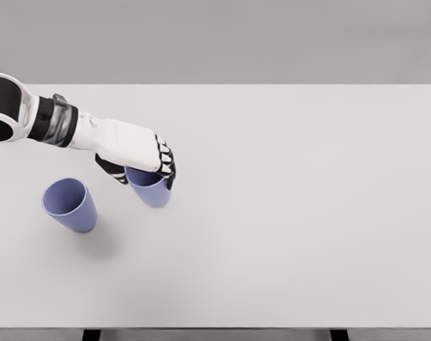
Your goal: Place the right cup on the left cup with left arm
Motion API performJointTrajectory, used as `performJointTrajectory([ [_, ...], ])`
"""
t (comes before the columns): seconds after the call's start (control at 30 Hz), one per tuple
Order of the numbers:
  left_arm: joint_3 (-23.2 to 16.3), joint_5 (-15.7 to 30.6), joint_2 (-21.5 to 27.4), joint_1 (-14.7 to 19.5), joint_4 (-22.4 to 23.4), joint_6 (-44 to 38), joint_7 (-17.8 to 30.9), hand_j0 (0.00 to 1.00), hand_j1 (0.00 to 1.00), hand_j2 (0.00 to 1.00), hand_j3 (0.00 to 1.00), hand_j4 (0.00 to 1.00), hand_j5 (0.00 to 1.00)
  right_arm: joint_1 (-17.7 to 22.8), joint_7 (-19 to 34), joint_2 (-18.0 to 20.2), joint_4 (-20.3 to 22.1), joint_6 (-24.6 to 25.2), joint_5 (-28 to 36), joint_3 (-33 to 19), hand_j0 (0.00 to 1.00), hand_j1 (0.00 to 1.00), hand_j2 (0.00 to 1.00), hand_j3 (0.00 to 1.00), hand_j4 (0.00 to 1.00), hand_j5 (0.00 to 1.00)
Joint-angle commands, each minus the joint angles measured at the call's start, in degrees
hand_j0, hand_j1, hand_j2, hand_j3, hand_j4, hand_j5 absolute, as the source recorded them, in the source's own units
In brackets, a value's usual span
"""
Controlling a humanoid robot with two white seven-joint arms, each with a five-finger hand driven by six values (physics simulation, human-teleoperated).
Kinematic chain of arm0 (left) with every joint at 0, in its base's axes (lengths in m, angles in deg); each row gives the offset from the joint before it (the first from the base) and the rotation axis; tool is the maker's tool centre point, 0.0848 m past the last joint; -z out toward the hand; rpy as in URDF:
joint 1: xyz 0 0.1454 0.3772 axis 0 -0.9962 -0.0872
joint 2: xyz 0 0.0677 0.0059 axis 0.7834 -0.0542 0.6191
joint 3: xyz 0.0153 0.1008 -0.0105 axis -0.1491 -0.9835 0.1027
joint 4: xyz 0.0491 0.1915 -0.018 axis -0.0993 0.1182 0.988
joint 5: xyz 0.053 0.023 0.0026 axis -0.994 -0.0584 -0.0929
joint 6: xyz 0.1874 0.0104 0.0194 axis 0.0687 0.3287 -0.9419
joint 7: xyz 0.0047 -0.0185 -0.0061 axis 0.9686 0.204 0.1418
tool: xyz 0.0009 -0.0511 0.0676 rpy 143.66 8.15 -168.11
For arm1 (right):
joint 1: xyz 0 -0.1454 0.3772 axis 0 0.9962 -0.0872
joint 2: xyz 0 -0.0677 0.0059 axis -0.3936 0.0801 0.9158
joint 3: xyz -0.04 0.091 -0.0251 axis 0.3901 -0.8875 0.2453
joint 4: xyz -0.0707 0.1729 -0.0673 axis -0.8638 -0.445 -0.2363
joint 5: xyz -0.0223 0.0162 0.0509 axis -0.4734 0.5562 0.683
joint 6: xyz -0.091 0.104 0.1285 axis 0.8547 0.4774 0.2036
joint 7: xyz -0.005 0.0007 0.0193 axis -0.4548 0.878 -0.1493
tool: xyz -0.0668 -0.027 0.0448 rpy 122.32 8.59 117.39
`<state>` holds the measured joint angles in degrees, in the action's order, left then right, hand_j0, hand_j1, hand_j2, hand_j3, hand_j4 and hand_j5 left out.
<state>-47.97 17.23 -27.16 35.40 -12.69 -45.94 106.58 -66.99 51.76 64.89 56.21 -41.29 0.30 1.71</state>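
We have the left hand [141,160] closed from above around the rim of the right cup [151,189], its fingers [166,165] curled over the far edge. The cup appears lifted just clear of the counter [294,213], near the left cup [72,204]. We judge the transfer step in hand; next, we carry the cup leftward, centre it over the left cup's mouth, and lower it.
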Motion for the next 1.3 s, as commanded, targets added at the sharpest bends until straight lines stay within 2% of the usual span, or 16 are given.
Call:
performJointTrajectory([
  [0.0, 0.8, 0.27, 1.23, 0.0, -0.55, -0.13, -0.01, 0.7, 0.7, 0.7, 0.7, 0.7, 0.7, 0.0, 0.01, 0.0, 0.0, 0.0, 0.0, 0.0, 1.0, 1.0, 1.0, 1.0, 1.0, 1.0],
  [0.57, 1.77, 2.91, 8.61, 3.43, -6.62, -0.13, -0.01, 0.7, 0.7, 0.7, 0.7, 0.7, 0.7, 0.0, 0.01, 0.0, 0.0, 0.0, 0.0, 0.0, 1.0, 1.0, 1.0, 1.0, 1.0, 1.0],
  [1.03, 1.85, 4.14, 13.45, 6.77, -8.55, -0.13, -0.01, 0.69, 0.69, 0.69, 0.69, 0.69, 0.69, 0.0, 0.01, 0.0, 0.0, 0.0, 0.0, 0.0, 1.0, 1.0, 1.0, 1.0, 1.0, 1.0],
  [1.27, 1.77, 5.02, 15.73, 7.38, -8.81, -0.13, -0.01, 0.69, 0.69, 0.69, 0.69, 0.69, 0.69, 0.0, 0.01, 0.0, 0.0, 0.0, 0.0, 0.0, 1.0, 1.0, 1.0, 1.0, 1.0, 1.0],
])
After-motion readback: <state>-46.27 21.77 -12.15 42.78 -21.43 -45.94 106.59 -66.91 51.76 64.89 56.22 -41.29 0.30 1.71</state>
